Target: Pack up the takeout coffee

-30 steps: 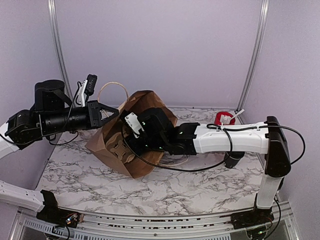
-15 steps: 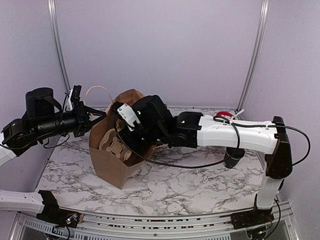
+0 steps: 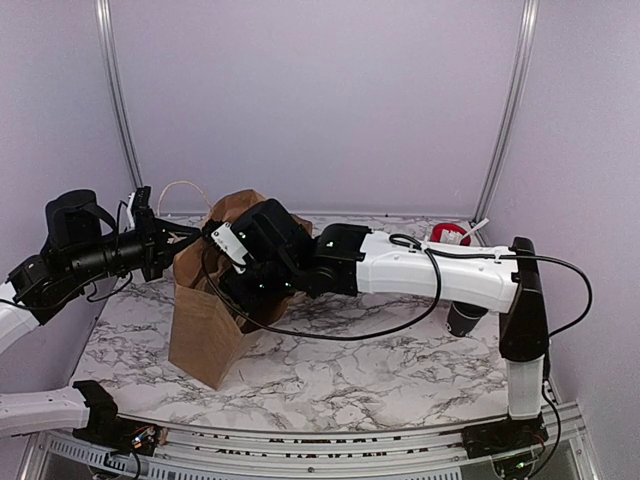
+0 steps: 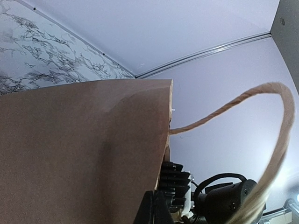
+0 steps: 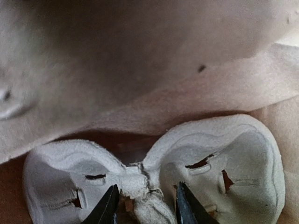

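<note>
A brown paper bag (image 3: 203, 325) stands upright at the left of the table. My left gripper (image 3: 186, 236) is shut on its top rim, next to the rope handle (image 4: 261, 140); the bag wall (image 4: 79, 154) fills the left wrist view. My right gripper (image 5: 146, 207) reaches down into the bag from the right. Its fingers sit on both sides of the centre ridge of a pale pulp cup carrier (image 5: 219, 154) held up inside the bag. A small black cup (image 3: 465, 318) shows under the right forearm. Its top is hidden, so I cannot tell if it is the lidded coffee.
A red cup (image 3: 449, 236) with white sticks stands at the back right. The right arm (image 3: 430, 268) spans the middle of the marble table (image 3: 350, 375). Lilac walls close in the back and both sides.
The bag has gone from lying tilted to standing upright and has shifted left. My left gripper has pulled its rim left, and my right arm has followed, still inside the bag.
</note>
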